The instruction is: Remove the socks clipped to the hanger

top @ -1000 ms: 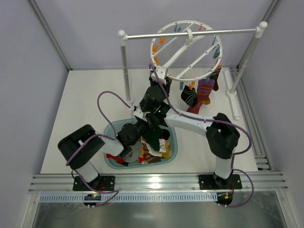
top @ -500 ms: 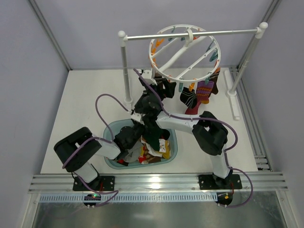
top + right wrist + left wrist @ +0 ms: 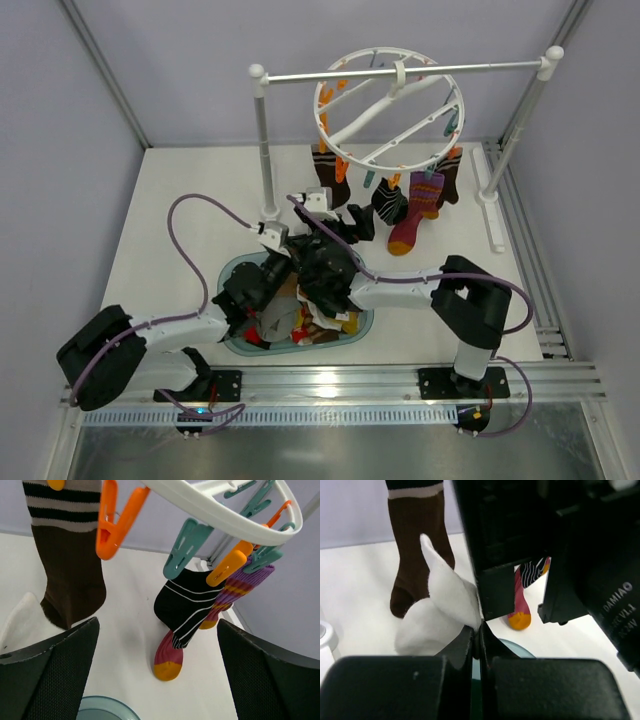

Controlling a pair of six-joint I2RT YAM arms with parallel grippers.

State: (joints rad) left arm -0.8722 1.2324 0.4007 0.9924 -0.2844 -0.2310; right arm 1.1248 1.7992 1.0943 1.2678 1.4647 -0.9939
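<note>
- The left end effector (image 3: 476, 636) is pressed together, pinching a white sock (image 3: 437, 612). It sits by the far rim of the teal basin (image 3: 232, 272), which is at the middle of the worktop's (image 3: 170, 200) near edge.
- The right end effector (image 3: 156, 630) is spread wide and holds nothing, just below the hanger (image 3: 392, 160).
- The hanger hangs from a rail (image 3: 330, 74) over the far edge.
- Clipped to it are a dark brown sock (image 3: 70, 565), a black striped sock (image 3: 182, 605) and a purple-red sock (image 3: 242, 585).
</note>
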